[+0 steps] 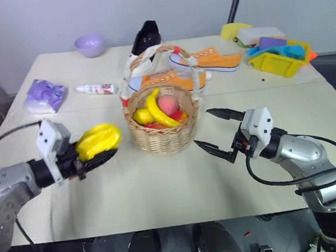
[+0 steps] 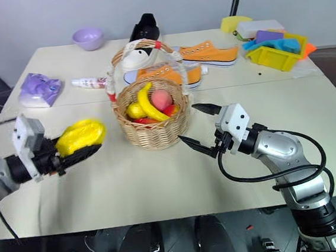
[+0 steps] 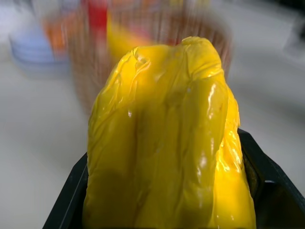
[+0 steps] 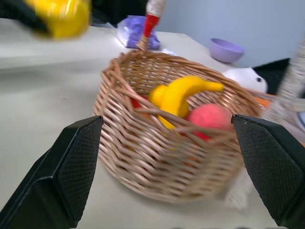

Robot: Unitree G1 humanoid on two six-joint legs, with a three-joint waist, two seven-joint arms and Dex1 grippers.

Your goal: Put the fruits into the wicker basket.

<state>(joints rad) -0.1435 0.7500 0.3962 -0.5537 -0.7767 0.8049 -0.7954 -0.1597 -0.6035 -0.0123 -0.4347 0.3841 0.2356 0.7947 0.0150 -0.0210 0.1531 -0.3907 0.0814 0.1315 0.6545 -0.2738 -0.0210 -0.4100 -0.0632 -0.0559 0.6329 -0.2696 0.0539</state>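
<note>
The round wicker basket stands mid-table with its tall handle wrapped in white and red. Inside lie a curved yellow banana, a pink peach, a lemon and red pieces. Left of the basket, lifted off the table, my left gripper is shut on the ridged yellow starfruit, which also looms large as the starfruit in the left wrist view. My right gripper stands open just right of the basket, empty; its black fingers frame the basket.
Behind the basket lie orange sneakers and a black shoe. A yellow plastic bin with sponges sits far right. A purple bowl, a purple packet and a small tube occupy the far left.
</note>
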